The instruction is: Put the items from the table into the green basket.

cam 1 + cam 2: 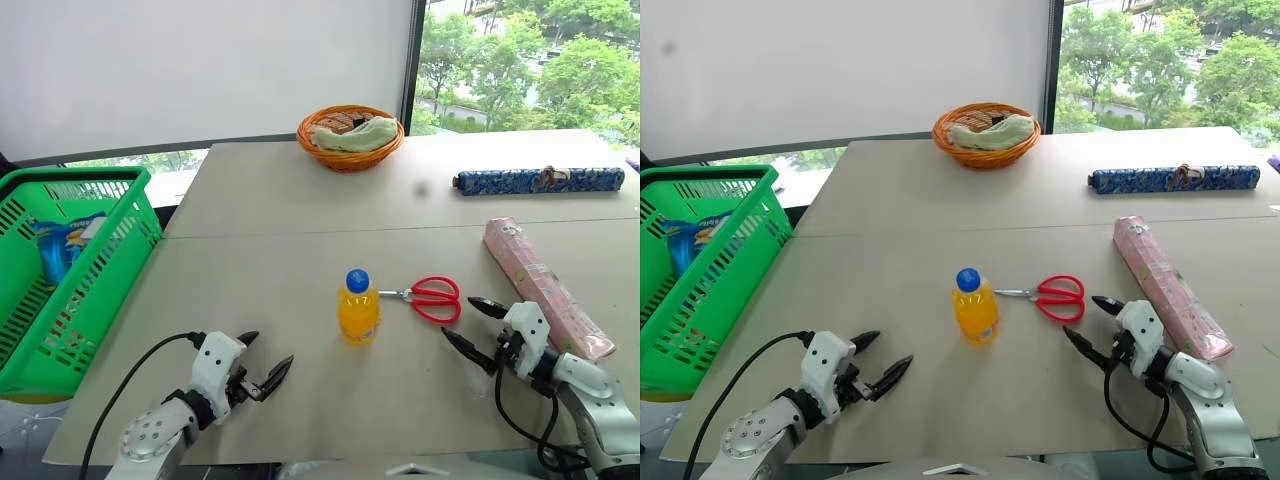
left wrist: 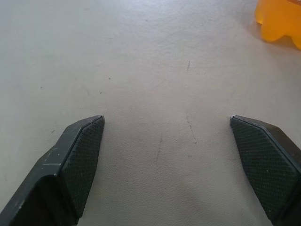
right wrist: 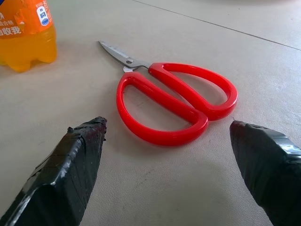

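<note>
**Mia:** Where were the scissors (image 3: 176, 101)?

**Tom:** They lay flat on the table (image 1: 300, 200), right in front of the right gripper (image 1: 476, 323); its jaws were spread wide and held nothing; the red handles sat just past the two tips, a bit off the middle of the gap; the blades pointed away, toward the bottle (image 1: 358, 308).

**Mia:** And the bottle?

**Tom:** It stood upright with its blue cap on, just past the blade tips; from the left gripper (image 1: 264, 362) it was ahead and off to the side, not between the jaws; those jaws were spread wide too, with bare table between them.

**Mia:** So what step was it?

**Tom:** I think it was the start of a pick; nothing was held yet; both things were still on the table; the green basket (image 1: 90, 180) sat well off beyond the left gripper, by the table's edge, with a blue packet already inside.

**Mia:** What did the next move need?

**Tom:** My guess: the right gripper had to go forward and down so the handles came between the jaws, then squeeze; the scissors lay very flat, so a tip could slide over them; after that came a long carry across to the basket.
</note>
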Tool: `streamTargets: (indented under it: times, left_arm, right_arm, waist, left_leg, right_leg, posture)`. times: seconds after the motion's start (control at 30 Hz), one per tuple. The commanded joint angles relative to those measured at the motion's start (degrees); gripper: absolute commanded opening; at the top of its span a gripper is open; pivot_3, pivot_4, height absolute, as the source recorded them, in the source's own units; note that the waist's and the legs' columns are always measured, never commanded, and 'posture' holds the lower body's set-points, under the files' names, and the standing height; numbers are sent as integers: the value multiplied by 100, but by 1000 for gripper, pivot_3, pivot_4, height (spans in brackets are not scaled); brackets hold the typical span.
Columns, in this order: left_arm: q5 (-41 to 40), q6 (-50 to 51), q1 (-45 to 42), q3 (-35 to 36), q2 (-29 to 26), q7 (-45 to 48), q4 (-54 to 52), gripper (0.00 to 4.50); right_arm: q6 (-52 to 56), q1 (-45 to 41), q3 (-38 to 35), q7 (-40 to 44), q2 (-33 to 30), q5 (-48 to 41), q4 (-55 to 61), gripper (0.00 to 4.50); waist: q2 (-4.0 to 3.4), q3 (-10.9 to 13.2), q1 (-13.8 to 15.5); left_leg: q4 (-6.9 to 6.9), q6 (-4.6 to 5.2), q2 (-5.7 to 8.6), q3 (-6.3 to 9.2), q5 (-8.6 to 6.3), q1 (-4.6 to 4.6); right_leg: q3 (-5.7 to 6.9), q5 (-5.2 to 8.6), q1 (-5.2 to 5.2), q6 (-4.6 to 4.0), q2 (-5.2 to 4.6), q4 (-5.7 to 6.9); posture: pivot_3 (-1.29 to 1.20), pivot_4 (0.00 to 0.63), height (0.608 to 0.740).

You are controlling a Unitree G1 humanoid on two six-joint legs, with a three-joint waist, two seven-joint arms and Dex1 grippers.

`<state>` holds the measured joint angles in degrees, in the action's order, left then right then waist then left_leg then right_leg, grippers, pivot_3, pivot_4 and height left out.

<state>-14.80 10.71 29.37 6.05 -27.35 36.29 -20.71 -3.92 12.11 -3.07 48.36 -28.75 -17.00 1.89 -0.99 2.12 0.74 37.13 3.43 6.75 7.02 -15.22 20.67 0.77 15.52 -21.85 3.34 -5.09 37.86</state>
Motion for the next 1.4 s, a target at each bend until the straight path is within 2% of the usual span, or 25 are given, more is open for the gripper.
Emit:
streamTargets:
  times: [0.03, 0.47, 0.8, 1.23, 1.3, 1.4]
  left_arm:
    - [22, -13, 41, 16, -47, 18, 79, 4457]
    - [-67, -44, 248, 123, -95, 51, -64, 4457]
    - [-147, 24, 717, 143, -67, -34, -524, 4457]
    - [-328, 237, 1123, -40, 115, -186, -1374, 4457]
    - [-695, 530, 1144, 30, 33, -50, -1484, 4457]
    - [-770, 527, 1189, -24, -20, 40, -1601, 4457]
  right_arm:
    - [-121, -41, -120, 23, -25, -75, 135, 4500]
    - [-113, 84, -74, 41, -5, -100, 231, 4500]
    - [-96, 469, -295, 152, -229, -277, 381, 4500]
    - [-67, 1472, -1103, 703, -596, -989, 864, 4500]
    - [102, 1385, -1186, 657, -682, -1043, 938, 4500]
    - [399, 1410, -1493, 622, -803, -1354, 1141, 4500]
  waist:
    - [0, 0, 0]
    - [5, 5, -2]
    - [33, 126, -2]
    - [30, 420, 0]
    - [31, 449, -11]
    - [22, 517, -31]
  left_leg:
    - [0, 0, 0, 0, 0, 0]
    - [-5, 2, 0, 0, -1, 1]
    - [-8, 14, -1, -3, -10, 6]
    - [-9, 34, -1, -7, -25, 25]
    - [-8, 36, -2, -8, -26, 30]
    - [-7, 41, -2, -10, -30, 34]
  right_leg:
    - [0, 0, 0, 0, 0, 0]
    - [0, 0, -1, 1, 0, -3]
    - [-4, 9, 0, -14, -3, -19]
    - [-6, 15, 0, -6, -10, -45]
    - [-6, 15, -1, -5, -10, -51]
    - [-6, 14, -1, -5, -12, -60]
  posture:
    - [-83, 0, 738]
    - [-84, 2, 738]
    - [-88, 50, 738]
    - [-131, 114, 738]
    - [-142, 122, 738]
    - [-150, 139, 738]
